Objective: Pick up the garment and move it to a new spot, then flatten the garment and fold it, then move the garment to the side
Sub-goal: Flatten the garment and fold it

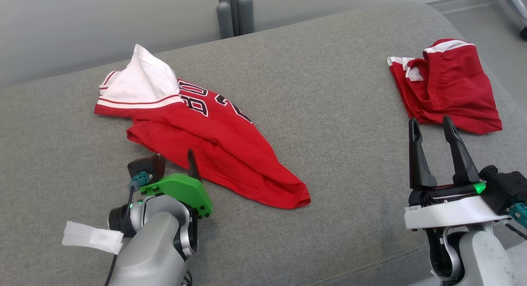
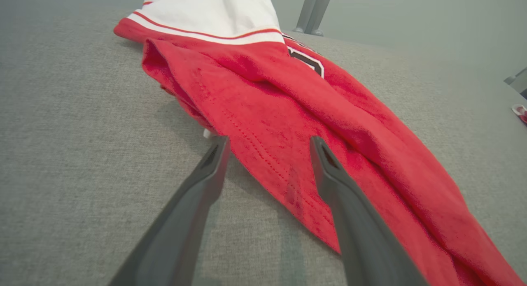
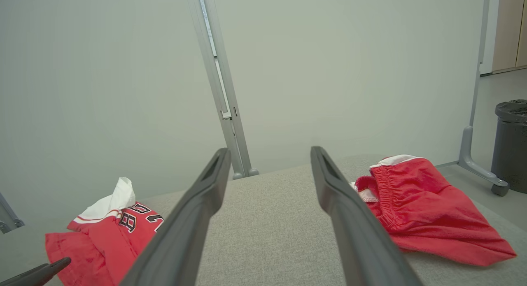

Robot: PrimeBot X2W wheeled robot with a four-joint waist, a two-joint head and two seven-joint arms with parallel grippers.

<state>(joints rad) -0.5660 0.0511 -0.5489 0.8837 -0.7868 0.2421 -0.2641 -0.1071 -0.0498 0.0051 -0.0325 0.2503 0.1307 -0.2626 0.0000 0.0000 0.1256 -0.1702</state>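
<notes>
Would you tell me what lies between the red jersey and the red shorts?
Bare grey cushion, seen in the head view, separates the jersey from the shorts.

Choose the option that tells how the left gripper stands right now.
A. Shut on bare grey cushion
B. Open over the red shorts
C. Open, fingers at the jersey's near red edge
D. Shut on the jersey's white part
C: in the left wrist view the left gripper has its fingers apart at the near edge of the red jersey, and they grip nothing.
</notes>
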